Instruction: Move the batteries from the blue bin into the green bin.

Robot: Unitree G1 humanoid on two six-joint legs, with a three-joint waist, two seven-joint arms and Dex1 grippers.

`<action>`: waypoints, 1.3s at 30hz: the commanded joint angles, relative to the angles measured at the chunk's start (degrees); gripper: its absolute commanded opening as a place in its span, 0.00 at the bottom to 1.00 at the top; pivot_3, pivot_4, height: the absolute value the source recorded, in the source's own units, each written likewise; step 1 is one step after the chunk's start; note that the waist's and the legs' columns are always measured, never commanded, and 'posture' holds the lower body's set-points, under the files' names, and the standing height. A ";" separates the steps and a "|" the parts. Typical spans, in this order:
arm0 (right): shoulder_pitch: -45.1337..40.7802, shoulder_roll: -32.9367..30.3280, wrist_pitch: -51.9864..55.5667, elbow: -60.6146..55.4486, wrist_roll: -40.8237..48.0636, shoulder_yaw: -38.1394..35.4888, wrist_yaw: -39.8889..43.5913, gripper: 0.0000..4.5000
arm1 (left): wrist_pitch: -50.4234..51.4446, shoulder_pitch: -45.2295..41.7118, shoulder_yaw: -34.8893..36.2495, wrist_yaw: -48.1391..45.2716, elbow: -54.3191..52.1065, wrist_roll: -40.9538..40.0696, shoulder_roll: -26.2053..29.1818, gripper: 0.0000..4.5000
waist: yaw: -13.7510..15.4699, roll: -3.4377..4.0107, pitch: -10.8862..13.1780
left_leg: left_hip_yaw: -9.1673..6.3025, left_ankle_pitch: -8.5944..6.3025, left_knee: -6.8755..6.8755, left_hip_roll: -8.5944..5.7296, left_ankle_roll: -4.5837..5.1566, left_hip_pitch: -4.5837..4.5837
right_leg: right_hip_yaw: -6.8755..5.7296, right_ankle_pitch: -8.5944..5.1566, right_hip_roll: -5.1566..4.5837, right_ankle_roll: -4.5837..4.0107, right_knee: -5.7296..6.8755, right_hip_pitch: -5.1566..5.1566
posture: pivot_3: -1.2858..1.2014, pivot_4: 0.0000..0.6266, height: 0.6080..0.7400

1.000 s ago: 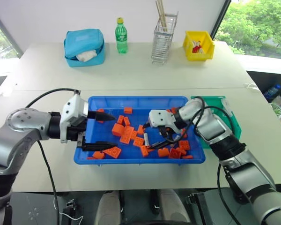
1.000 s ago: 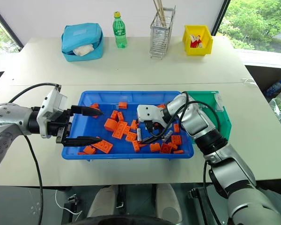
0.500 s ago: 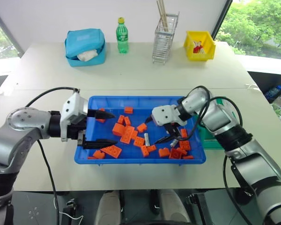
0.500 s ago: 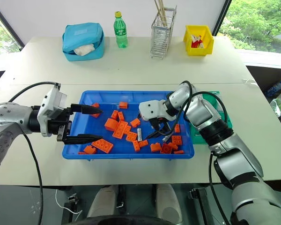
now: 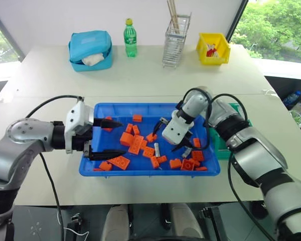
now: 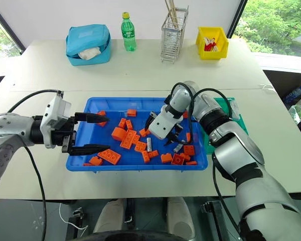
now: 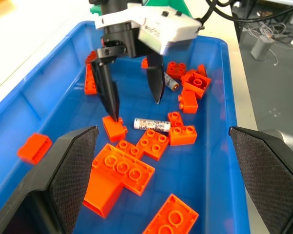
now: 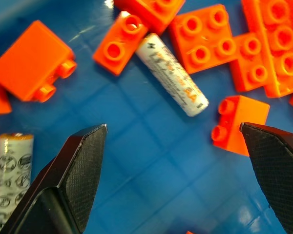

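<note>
The blue bin (image 5: pixel 140 106) sits at the table's front middle and holds many orange bricks (image 5: pixel 135 143). Two batteries lie on its floor: one (image 5: pixel 157 149) among the bricks at the centre, another (image 5: pixel 187 151) a little to its right. My right gripper (image 5: pixel 169 136) points steeply down over the bin's right half, open and empty. In the right wrist view the centre battery (image 8: pixel 172 74) lies slanted just beyond the gap between the fingers. My left gripper (image 5: pixel 123 136) hovers open over the bin's left end. The green bin (image 5: pixel 241 108) stands against the blue bin's right side, mostly hidden by my right arm.
At the back of the table stand a light-blue pouch (image 5: pixel 90 49), a green bottle (image 5: pixel 130 37), a wire holder (image 5: pixel 174 42) with sticks and a yellow bin (image 5: pixel 213 48). Black cables loop from both wrists.
My right wrist has turned, its open fingers still pointing steeply into the bin. The left gripper has stayed put.
</note>
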 commanded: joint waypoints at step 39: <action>1.36 -1.99 26.64 -9.61 11.65 0.01 -5.68 0.01 | -0.51 -1.23 1.10 2.48 -0.80 -0.96 -1.20 1.00 | 0.29 -0.01 -0.03 | 0.00 0.01 0.00 0.01 -0.02 0.10 | -0.02 -0.01 -0.04 -0.04 0.03 0.14 | 0.52 0.24 0.97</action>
